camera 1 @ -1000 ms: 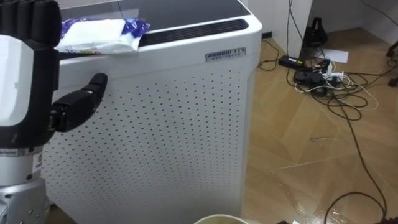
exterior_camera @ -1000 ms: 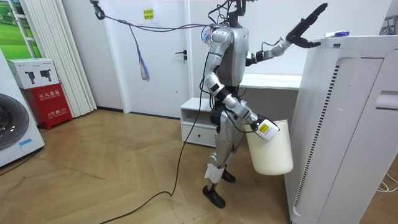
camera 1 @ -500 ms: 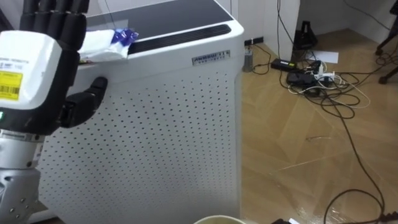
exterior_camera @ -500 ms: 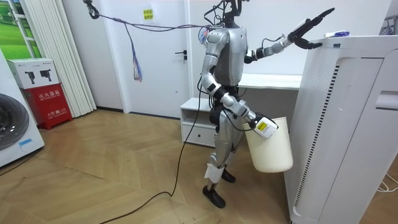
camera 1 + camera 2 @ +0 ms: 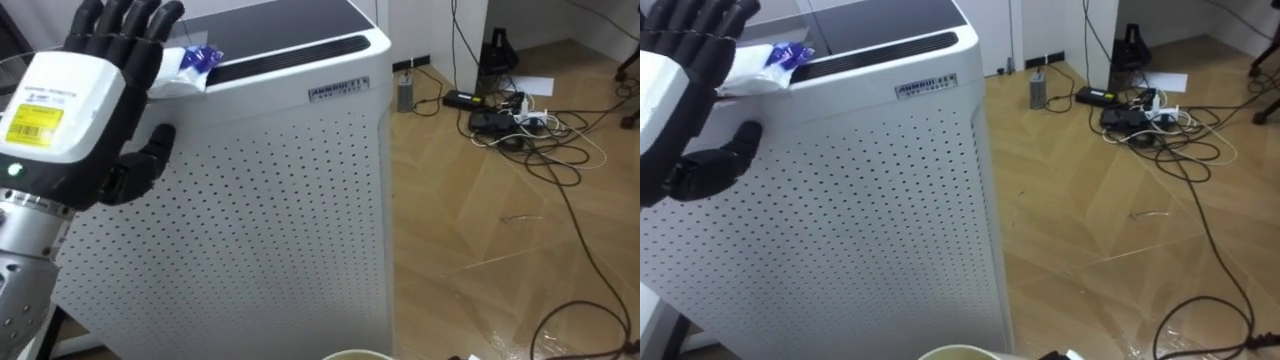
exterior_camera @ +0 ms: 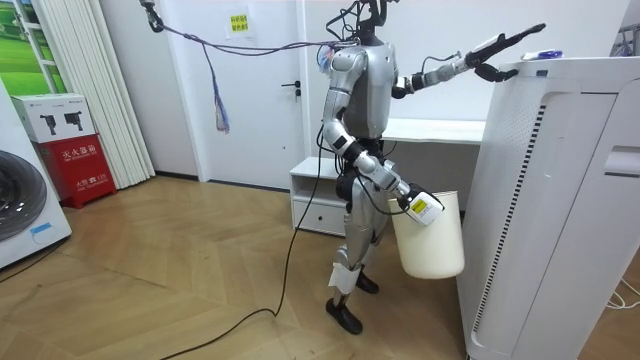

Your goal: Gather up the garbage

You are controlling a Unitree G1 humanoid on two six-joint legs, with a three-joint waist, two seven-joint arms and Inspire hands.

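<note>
- White-and-blue wrapper (image 5: pixel 190 65) lies at the far left of the white perforated appliance's (image 5: pixel 250 200) top in the left eye view. The left hand (image 5: pixel 70 110) is raised just near of it, fingers spread and relaxed, holding nothing.
- Room view: the right hand (image 6: pixel 412 204) sits at a cream bucket's (image 6: pixel 432 245) rim, gripping it.

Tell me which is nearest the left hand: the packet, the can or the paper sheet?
The white-and-blue packet atop the perforated white unit, just past the left hand; can and paper lie on the floor.
</note>
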